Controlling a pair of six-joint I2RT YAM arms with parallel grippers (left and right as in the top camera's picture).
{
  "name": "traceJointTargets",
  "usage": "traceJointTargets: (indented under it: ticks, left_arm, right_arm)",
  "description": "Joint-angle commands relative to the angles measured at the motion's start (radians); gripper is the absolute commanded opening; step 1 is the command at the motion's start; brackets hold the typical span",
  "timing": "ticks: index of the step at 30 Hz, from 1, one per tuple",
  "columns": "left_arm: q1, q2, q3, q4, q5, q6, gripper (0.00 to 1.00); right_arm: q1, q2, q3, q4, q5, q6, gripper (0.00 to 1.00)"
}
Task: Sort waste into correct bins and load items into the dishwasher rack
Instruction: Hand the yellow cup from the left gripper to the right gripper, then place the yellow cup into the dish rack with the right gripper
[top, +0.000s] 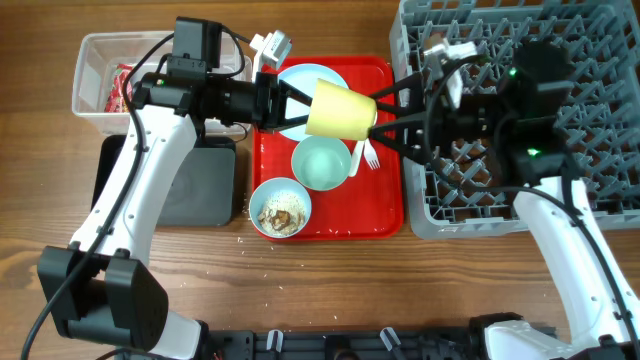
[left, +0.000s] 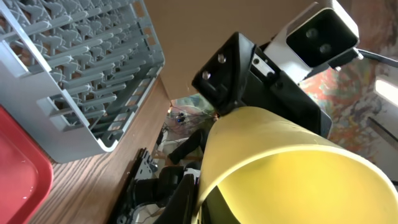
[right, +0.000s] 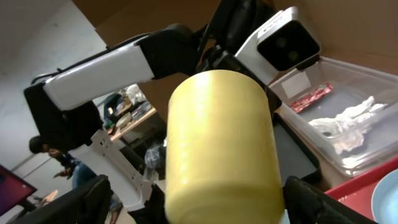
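Progress is modest. The crumpled white paper napkin (right: 348, 121) and the red snack wrapper (top: 120, 88) lie in the clear rectangular plastic box (top: 95, 60), right beside the left side of the flat red serving tray (top: 372, 208), so that part of the sorting looks done. The small yellow cup (top: 340, 108) hangs in the air above the tray, tipped on its side, with the left claw (top: 313, 104) at 1 end and the right claw (top: 378, 114) at the other. It reads as a handover toward the large grey plastic dishwasher rack (top: 600, 60), which stands just beside the tray's right edge and shows nothing loaded where I can see it. The left claw is clamped on the cup and the right is still open, though each has its fingers at the cup. Left to do, in my judgement, are the light blue round plate (top: 300, 75), the pale green bowl (top: 322, 165) and the white plastic fork (top: 368, 155), all on the tray. The light blue bowl (top: 253, 205), at the tray corner nearest the left arm's base, holds rice and brown scraps (top: 282, 212) that need tipping out first. The shallow black rectangular tray (top: 205, 190), just left of the red tray, is partly covered by the left arm, but looks empty. The right arm masks much of the rack. The spoon lies beside the fork.
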Motion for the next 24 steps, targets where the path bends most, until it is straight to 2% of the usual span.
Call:
traceJointTargets:
  ticks: [1, 3, 5, 8, 9, 10, 11, 13, 16, 18, 20, 22, 24]
  left_arm:
    - [0.003, 0.000, 0.008, 0.000, -0.003, 0.021, 0.04]
    - [0.003, 0.000, 0.008, 0.000, -0.003, 0.021, 0.04]
    - [0.003, 0.000, 0.008, 0.000, -0.003, 0.021, 0.04]
    - [0.003, 0.000, 0.008, 0.000, -0.003, 0.021, 0.04]
    - [0.003, 0.000, 0.008, 0.000, -0.003, 0.021, 0.04]
    - [0.003, 0.000, 0.008, 0.000, -0.003, 0.021, 0.04]
    - [0.003, 0.000, 0.008, 0.000, -0.003, 0.021, 0.11]
    - [0.003, 0.000, 0.008, 0.000, -0.003, 0.021, 0.29]
    - [0.007, 0.000, 0.008, 0.000, -0.004, 0.021, 0.40]
    - [0.031, 0.000, 0.008, 0.000, -0.005, 0.021, 0.45]
    - [0.064, 0.000, 0.008, 0.000, -0.018, 0.022, 0.56]
    - [0.096, 0.000, 0.008, 0.000, -0.094, 0.025, 0.63]
    - [0.113, 0.000, 0.008, 0.000, -0.292, 0.025, 0.64]
  right_arm:
    - [0.052, 0.017, 0.014, 0.005, 0.093, -0.004, 0.90]
    - [0.060, 0.038, 0.014, 0.004, 0.093, -0.003, 0.87]
    - [0.076, 0.066, 0.014, 0.004, 0.090, -0.002, 0.76]
    - [0.092, 0.066, 0.014, 0.031, 0.091, -0.002, 0.68]
    - [0.092, 0.066, 0.014, 0.036, 0.091, -0.002, 0.62]
    - [0.092, 0.066, 0.014, 0.041, 0.091, 0.001, 0.51]
    - [0.091, 0.066, 0.014, 0.043, 0.091, 0.002, 0.45]
    - [0.088, 0.065, 0.014, 0.045, 0.091, 0.007, 0.43]
    - [0.046, 0.059, 0.014, 0.045, 0.087, 0.027, 0.38]
    - [-0.060, 0.030, 0.014, 0.015, 0.083, 0.050, 0.36]
    - [-0.185, -0.002, 0.014, -0.085, 0.115, 0.049, 0.36]
    - [-0.336, -0.042, 0.015, -0.314, 0.201, -0.018, 0.36]
    - [-0.411, -0.111, 0.019, -0.570, 0.359, -0.081, 0.37]
